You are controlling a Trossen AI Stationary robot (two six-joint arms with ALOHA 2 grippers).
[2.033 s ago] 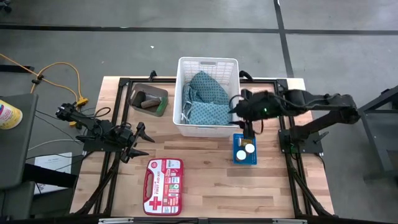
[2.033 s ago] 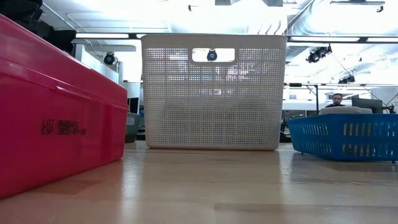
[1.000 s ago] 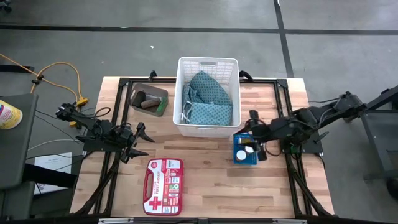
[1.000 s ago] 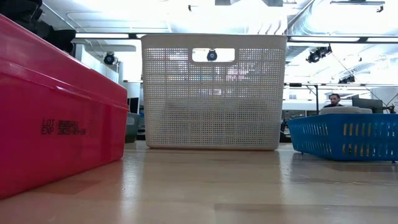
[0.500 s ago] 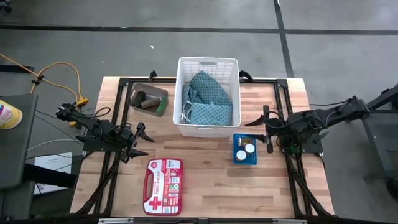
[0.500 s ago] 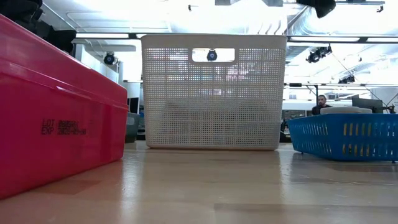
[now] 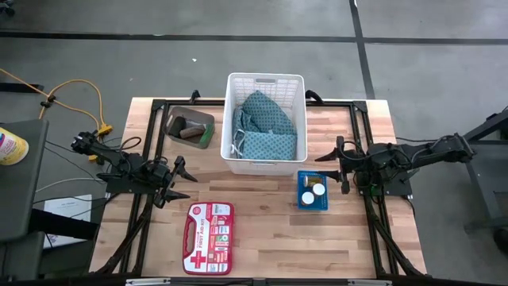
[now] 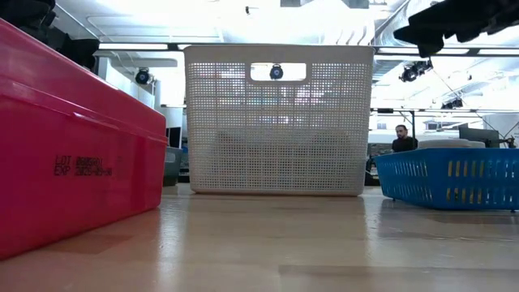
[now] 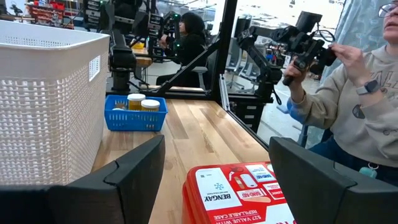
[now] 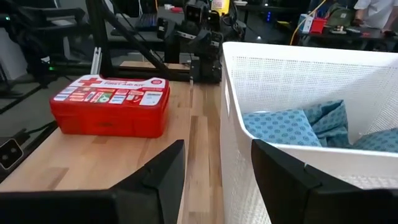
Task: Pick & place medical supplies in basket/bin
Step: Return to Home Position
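Pulled back right of centre, right gripper point(image 7: 337, 164) hangs spread, empty; teal cloths point(image 7: 268, 127) in basket point(image 7: 266, 79) lie leftward, nearer it than idle, spread left gripper point(image 7: 180, 179).

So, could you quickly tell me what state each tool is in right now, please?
Left tool: open, holding nothing.
Right tool: open, holding nothing.
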